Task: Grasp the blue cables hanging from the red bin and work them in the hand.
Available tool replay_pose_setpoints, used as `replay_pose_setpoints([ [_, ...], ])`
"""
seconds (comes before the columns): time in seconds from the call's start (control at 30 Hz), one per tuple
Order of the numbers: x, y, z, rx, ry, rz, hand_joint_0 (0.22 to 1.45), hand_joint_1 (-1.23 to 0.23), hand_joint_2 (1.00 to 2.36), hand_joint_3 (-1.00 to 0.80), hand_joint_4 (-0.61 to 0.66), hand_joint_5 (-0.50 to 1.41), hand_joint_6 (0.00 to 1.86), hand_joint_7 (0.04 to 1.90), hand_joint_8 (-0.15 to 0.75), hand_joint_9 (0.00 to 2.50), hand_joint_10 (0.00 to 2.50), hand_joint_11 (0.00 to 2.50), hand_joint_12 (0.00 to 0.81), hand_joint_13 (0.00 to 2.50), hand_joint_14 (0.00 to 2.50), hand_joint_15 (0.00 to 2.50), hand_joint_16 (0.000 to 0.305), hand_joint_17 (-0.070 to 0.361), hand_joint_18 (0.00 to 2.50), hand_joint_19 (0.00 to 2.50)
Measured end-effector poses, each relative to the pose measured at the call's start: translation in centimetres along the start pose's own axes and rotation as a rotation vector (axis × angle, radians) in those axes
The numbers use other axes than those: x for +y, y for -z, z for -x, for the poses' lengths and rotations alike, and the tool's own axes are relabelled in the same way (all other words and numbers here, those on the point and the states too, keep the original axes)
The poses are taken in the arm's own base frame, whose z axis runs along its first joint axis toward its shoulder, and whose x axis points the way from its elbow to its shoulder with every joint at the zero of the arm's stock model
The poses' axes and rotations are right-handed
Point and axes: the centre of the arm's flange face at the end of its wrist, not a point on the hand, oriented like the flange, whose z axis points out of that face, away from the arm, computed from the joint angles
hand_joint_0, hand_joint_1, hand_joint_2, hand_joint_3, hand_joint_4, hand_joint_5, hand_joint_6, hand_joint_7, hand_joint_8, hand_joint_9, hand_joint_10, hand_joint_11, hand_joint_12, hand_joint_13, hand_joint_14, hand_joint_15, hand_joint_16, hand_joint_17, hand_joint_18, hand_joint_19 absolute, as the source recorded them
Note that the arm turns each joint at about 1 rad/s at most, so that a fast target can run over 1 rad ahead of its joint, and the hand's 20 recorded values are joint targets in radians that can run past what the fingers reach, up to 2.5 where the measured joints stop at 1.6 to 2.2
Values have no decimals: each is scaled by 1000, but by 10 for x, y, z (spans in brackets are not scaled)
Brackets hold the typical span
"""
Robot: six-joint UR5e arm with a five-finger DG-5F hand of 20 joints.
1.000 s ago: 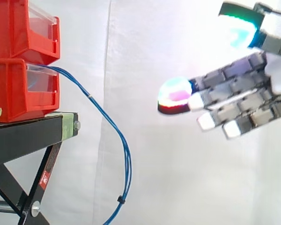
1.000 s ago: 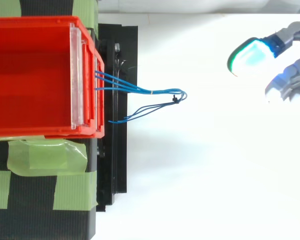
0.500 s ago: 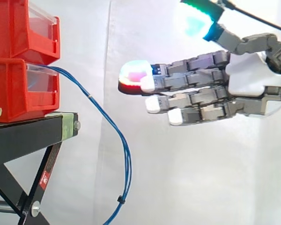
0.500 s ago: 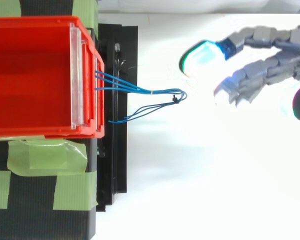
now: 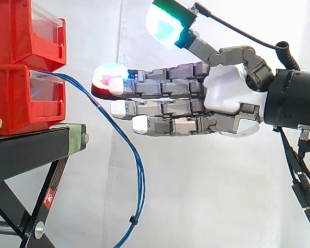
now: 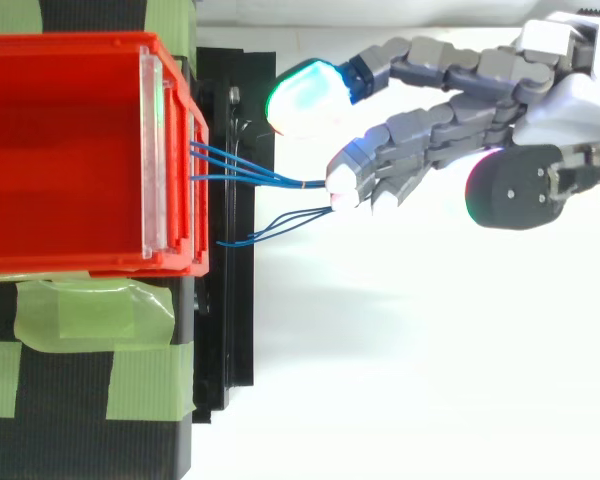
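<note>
I'd close on the blue cables [image 5: 141, 181] up high, where they leave the lower red bin [image 5: 15, 98] and arc out past the black stand [image 5: 26, 150], gathering the strands against the fingers before the thumb [image 5: 168, 23] comes down (a stray strand would slip free). The hand [image 5: 225, 101] lies level, fingers straight and stretched towards the bin, thumb lifted well above them, holding nothing. Its fingertips [image 6: 342, 182] sit at the loop's outer bend; whether they touch it I cannot tell

Blue cables [image 5: 140, 181], red bins [image 5: 15, 98], black stand [image 5: 26, 150], grey-and-white robot hand [image 5: 225, 98], green tape [image 6: 90, 310]
</note>
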Motion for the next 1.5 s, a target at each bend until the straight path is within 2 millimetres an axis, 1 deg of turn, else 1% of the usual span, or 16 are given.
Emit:
replay_pose_setpoints([
  [0.4, -3, 4, 7, -36, 19, -46, 798, -594, 1009, -754, 263, -38, 9, 805, 332, 552, 11, 509, 443, 537, 16, 547, 62, 139, 545, 693],
  [0.53, -1, 4, 10, -29, 26, -57, 785, -596, 1008, -766, 261, -40, 9, 805, 333, 549, 11, 504, 441, 514, 16, 536, 62, 139, 529, 677],
  [0.77, 4, 7, 17, -4, 48, -83, 750, -597, 1006, -824, 226, -77, 9, 788, 320, 463, 10, 440, 439, 399, 14, 476, 63, 142, 370, 619],
  [0.87, 5, 7, 23, -6, 57, -92, 738, -595, 1006, -836, 222, -88, 9, 780, 316, 438, 9, 400, 438, 353, 13, 438, 63, 142, 302, 573],
  [0.93, 6, 7, 27, -7, 60, -96, 730, -595, 1005, -849, 219, -93, 9, 776, 313, 415, 8, 370, 431, 306, 12, 401, 64, 143, 224, 529],
  [1.0, 6, 7, 32, -9, 63, -100, 720, -571, 1004, -859, 208, -125, 8, 775, 297, 328, 7, 349, 408, 134, 12, 360, 63, 142, 9, 502],
  [1.07, 7, 7, 36, -8, 65, -102, 711, -570, 1003, -890, 193, -148, 8, 759, 285, 252, 6, 275, 390, 13, 8, 273, 63, 142, 0, 392],
  [1.2, 8, 7, 43, -3, 79, -106, 698, -570, 1002, -902, 182, -178, 8, 741, 277, 191, 4, 212, 374, 0, 5, 212, 62, 139, 0, 280],
  [1.3, 9, 7, 47, -1, 98, -105, 693, -566, 1002, -922, 178, -190, 7, 731, 293, 172, 3, 142, 370, 0, 5, 205, 64, 143, 0, 252],
  [1.4, 10, 6, 50, -3, 114, -100, 685, -543, 1001, -936, 183, -214, 8, 726, 345, 201, 1, 67, 383, 0, 5, 197, 66, 148, 0, 257],
  [1.5, 11, 5, 51, -4, 125, -92, 684, -484, 1001, -972, 188, -249, 7, 723, 396, 259, 0, 0, 391, 0, 5, 197, 66, 149, 0, 246],
])
